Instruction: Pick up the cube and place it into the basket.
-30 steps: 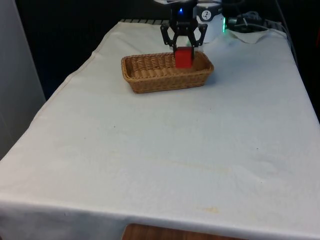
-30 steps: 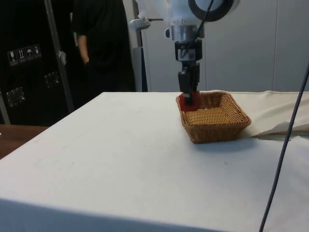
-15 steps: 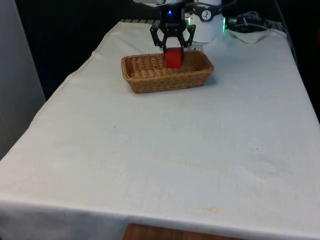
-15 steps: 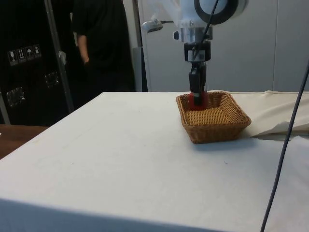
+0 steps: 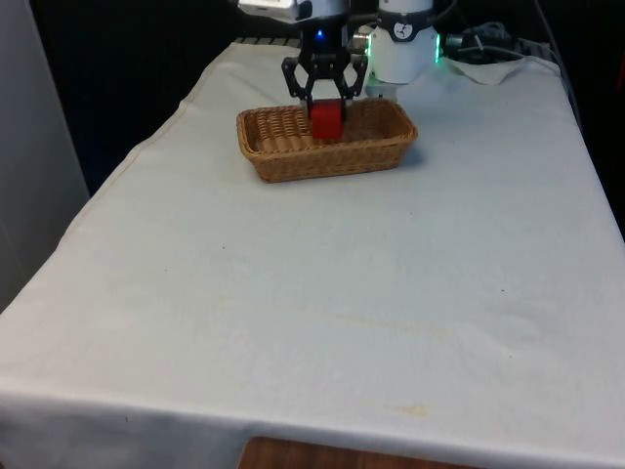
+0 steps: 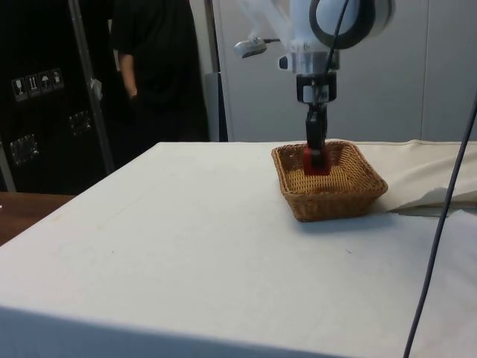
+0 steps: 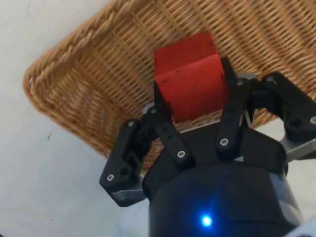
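The table (image 5: 391,293), under its white cloth, takes up most of the front view, from the lower edge up to the top centre of the frame, and it spreads across the lower half of the side view (image 6: 186,246). A person in dark clothes (image 6: 153,67) stands in the upper left of the side view, behind the table's far corner, beside a dark cabinet.

The white arm (image 6: 328,30) comes down from the top of the side view, right of centre, and from the top centre of the front view (image 5: 400,39).

The wicker basket (image 5: 293,166) sits in the upper middle of the front view, on the cloth near the table's far end. In the side view it stands right of centre (image 6: 335,201), and in the wrist view its woven floor and braided rim (image 7: 64,54) lie under the fingers.

The black gripper (image 5: 325,93) hangs over the basket, toward its middle in the front view, and reaches down inside the rim in the side view (image 6: 317,149). Its jaws are clamped on the red cube (image 5: 326,120), one finger on each side (image 7: 190,81). The cube (image 6: 316,160) is held up near the basket's rim.
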Action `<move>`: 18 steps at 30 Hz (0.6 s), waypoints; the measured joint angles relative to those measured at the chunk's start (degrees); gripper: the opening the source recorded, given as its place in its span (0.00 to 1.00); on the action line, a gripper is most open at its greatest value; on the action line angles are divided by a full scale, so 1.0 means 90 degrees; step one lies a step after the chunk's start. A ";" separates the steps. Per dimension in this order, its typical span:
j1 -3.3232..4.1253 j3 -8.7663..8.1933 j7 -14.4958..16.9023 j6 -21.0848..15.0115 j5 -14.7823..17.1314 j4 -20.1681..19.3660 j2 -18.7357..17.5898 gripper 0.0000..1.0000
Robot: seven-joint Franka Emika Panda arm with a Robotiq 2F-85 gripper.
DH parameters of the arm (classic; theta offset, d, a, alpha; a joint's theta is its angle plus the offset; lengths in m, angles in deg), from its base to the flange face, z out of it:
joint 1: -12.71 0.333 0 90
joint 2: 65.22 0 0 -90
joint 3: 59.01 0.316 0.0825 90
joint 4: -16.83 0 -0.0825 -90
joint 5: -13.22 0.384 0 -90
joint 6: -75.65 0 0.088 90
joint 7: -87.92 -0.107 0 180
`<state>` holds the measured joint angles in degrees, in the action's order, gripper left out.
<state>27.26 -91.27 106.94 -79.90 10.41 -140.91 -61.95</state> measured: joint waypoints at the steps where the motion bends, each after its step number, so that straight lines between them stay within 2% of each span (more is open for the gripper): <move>1: 0.0000 0.0000 0.0000 0.0000 0.0000 0.0000 0.0000 0.03; 6: 0.0000 -0.0045 0.0146 -0.0382 0.0019 -0.0045 -0.0255 0.03; 15: 0.0000 -0.0070 0.0242 -0.0751 0.0019 -0.0166 -0.0344 0.03; 17: 0.0000 -0.0070 0.0242 -0.0751 0.0019 -0.0166 -0.0344 0.07; 18: 0.0000 -0.0070 0.0242 -0.0745 0.0019 -0.0159 -0.0344 0.23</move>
<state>27.26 -91.90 109.12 -86.61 10.58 -142.34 -65.05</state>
